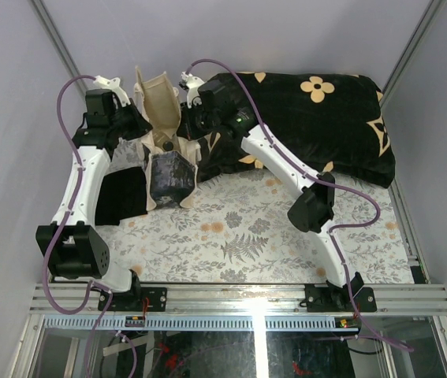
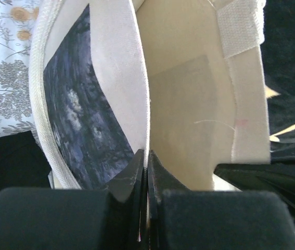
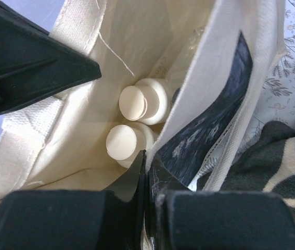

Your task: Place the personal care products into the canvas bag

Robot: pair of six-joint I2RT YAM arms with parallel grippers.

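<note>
**Two bottles in, two unseen**

The left claw [image 2: 146, 156] is pinching the rim of the cream canvas tote bag [image 2: 189, 104]; the right claw [image 3: 146, 156] is clamping it too. Two round beige wide-capped bottles [image 3: 137, 101] are sitting inside; the rest are not showing.

Two beige bottles [image 3: 122, 141] — one canvas bag [image 3: 74, 153]

Coarse-woven cream cloth canvas bag [image 3: 98, 67], smooth matt plastic bottles [image 3: 122, 142], velvety black cushion [image 1: 310, 134]
</note>
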